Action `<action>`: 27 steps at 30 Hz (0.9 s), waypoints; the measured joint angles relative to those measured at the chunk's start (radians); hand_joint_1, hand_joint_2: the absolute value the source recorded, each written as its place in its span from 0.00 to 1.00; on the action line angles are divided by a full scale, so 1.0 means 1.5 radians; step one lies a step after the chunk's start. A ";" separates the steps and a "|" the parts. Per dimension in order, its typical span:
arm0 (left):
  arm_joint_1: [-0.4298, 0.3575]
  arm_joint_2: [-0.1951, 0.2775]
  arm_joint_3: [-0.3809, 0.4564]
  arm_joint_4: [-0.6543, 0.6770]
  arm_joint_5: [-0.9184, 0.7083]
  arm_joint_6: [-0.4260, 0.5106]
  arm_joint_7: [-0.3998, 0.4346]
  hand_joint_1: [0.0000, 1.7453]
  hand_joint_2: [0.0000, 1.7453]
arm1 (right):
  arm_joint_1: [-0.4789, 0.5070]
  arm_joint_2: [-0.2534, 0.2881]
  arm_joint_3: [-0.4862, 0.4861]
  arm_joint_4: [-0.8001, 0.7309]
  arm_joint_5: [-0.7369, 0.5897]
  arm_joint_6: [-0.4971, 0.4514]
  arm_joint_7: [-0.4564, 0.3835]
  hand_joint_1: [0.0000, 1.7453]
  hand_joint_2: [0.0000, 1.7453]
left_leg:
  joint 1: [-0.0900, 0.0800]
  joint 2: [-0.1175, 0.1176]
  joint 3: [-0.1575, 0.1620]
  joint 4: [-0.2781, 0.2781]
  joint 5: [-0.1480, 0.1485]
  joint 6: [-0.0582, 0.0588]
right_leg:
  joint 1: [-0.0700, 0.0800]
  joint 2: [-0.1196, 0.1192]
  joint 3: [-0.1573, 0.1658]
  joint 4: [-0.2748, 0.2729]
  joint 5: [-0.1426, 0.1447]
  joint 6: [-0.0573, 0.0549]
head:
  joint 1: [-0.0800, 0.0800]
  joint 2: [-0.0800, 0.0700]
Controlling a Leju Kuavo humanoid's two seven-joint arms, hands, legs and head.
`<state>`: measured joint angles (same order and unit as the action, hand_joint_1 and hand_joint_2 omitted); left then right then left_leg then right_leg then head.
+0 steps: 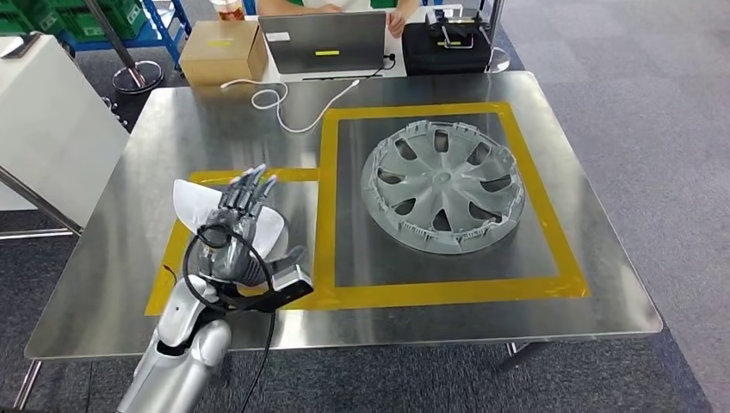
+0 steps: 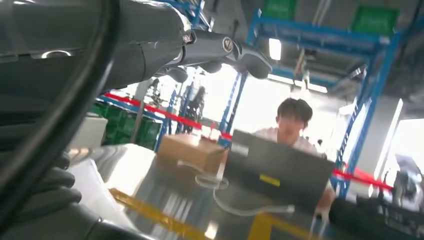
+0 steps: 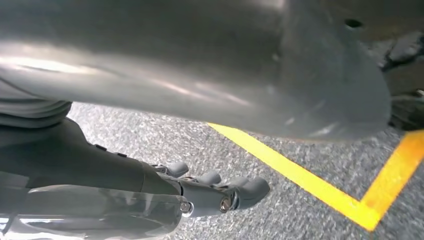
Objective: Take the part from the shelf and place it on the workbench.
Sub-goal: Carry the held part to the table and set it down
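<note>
Steel covers the workbench, a reflective top marked out in yellow tape: a large taped rectangle and a smaller taped box adjoining its near-left side. Inside the large rectangle, toward its far right, a grey wheel cover lies flat with its ribbed inner side up, wholly within the tape and well apart from the robot's arm.

Just outside the large rectangle, over the smaller taped box, a white curved part is held above the steel by the left hand. The left hand lies over it, fingers stretched out nearly straight and pointing away from the robot, with the white part showing on both sides of the hand. In the left wrist view the same hand fills the near side, dark fingers reaching out over the white part.

The right hand hangs below the table edge over speckled grey floor crossed by yellow lines; its fingers are loosely curled and nothing is in them.

Beyond the far edge of the large rectangle, a white cable loops across the steel. Behind it stand a cardboard box, an open grey laptop with a person seated behind it, and a black case.
</note>
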<state>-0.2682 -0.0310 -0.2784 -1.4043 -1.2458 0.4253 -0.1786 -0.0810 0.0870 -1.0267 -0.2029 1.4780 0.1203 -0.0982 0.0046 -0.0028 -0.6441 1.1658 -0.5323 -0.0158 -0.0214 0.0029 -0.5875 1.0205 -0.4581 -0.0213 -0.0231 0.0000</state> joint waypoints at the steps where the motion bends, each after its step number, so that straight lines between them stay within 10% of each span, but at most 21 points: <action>1: 0.008 -0.002 0.009 -0.021 0.015 -0.001 -0.011 0.00 0.00 | 0.000 0.000 -0.001 0.000 -0.001 -0.001 0.000 0.00 0.00 | 0.001 0.000 -0.020 0.045 -0.020 -0.002 | 0.001 0.000 0.000 0.000 0.000 -0.001 | 0.000 0.000; 3: 0.029 -0.010 0.025 -0.064 0.090 -0.010 -0.054 0.00 0.00 | 0.000 0.000 -0.003 0.000 -0.004 -0.002 0.000 0.00 0.00 | 0.001 0.000 -0.042 0.091 -0.031 -0.003 | 0.002 0.000 -0.001 0.002 -0.001 -0.002 | 0.000 0.000; 7: 0.062 -0.030 0.044 -0.204 0.302 -0.083 -0.153 0.00 0.00 | 0.000 0.002 -0.009 0.000 -0.011 -0.006 -0.001 0.00 0.00 | -0.002 0.001 0.028 -0.053 0.042 0.013 | 0.007 0.000 0.003 0.003 -0.004 0.000 | 0.001 0.000; 12: 0.091 -0.037 0.055 -0.356 0.516 -0.214 -0.223 0.00 0.00 | 0.000 0.005 -0.015 0.000 -0.014 -0.007 -0.008 0.00 0.00 | -0.005 0.002 0.055 -0.109 0.055 0.028 | 0.007 -0.001 0.006 0.000 -0.006 0.018 | 0.001 0.000; 18: 0.151 -0.046 0.049 -0.420 0.722 -0.404 -0.314 0.00 0.00 | 0.000 0.006 -0.018 0.000 -0.015 -0.011 -0.012 0.00 0.00 | -0.002 0.005 0.061 -0.122 0.064 0.037 | 0.003 -0.002 -0.071 0.171 -0.092 0.031 | 0.006 0.000; 22: 0.185 -0.053 0.021 -0.408 0.738 -0.450 -0.332 0.00 0.00 | -0.002 0.007 -0.021 0.000 -0.016 -0.016 -0.012 0.00 0.00 | -0.002 0.002 0.058 -0.108 0.058 0.029 | -0.002 -0.002 -0.008 0.045 -0.021 0.032 | 0.006 0.000; 27: 0.199 -0.060 -0.003 -0.395 0.739 -0.454 -0.332 0.00 0.00 | -0.004 0.010 -0.023 0.000 -0.018 -0.017 -0.012 0.00 0.00 | -0.003 0.001 0.052 -0.098 0.054 0.012 | 0.001 0.001 0.006 0.004 -0.005 0.011 | 0.005 0.000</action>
<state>0.0302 -0.1216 -0.2824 -1.9964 -0.1369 -0.2551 -0.6771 -0.0874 0.1025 -1.0611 -0.2029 1.4511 0.0943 -0.1167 -0.0004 -0.0016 -0.5654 1.0188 -0.4519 0.0024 -0.0197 0.0042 -0.5786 1.0257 -0.4652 -0.0045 -0.0149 0.0000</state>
